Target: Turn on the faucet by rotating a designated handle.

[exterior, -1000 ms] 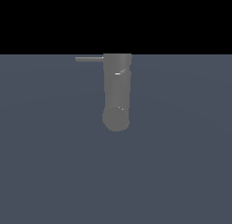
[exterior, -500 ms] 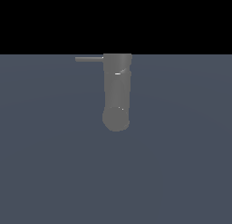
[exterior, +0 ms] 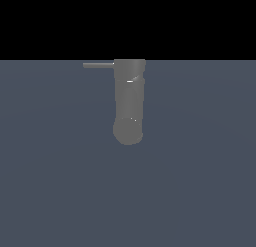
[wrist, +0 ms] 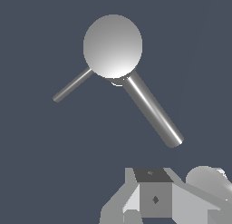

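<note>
Ext. view: matte grey faucet (exterior: 129, 101), thick cyl. body w/ rounded lower end, a few tiny white glints on it. Thin grey handle (exterior: 98, 65) sticks out sideways from body's top, toward ext. view's left. Flat slate-blue floor (exterior: 60, 181) below, black band above.

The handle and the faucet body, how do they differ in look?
The handle is a thin rod; the faucet body is a thick cylinder. In the exterior view the handle lies level, pointing to that view's left, while the faucet runs vertically to a rounded end. Both are matte grey and joined.
</note>
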Motion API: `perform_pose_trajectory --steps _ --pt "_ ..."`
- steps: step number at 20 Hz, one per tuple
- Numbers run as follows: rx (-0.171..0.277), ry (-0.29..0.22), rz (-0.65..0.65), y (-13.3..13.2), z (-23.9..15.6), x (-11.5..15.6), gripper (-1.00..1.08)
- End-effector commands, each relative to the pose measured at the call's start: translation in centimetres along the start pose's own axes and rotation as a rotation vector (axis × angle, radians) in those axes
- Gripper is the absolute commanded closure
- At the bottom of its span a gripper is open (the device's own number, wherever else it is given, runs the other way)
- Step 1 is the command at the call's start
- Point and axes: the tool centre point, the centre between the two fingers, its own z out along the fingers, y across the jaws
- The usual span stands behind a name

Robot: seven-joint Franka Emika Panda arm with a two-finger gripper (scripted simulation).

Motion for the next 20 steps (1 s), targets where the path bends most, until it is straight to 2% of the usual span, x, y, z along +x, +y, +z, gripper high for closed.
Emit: perform_pose_trajectory --steps 1,11,20 --pt "0.002 -0.005 0.068 -1.2 0.9 1.0 1.08" --pt "-0.005 0.002 0.337 -5.6 4.9 4.5 1.08" --pt "-0.017 0.043 0.575 -9.3 8.9 7.3 1.08"
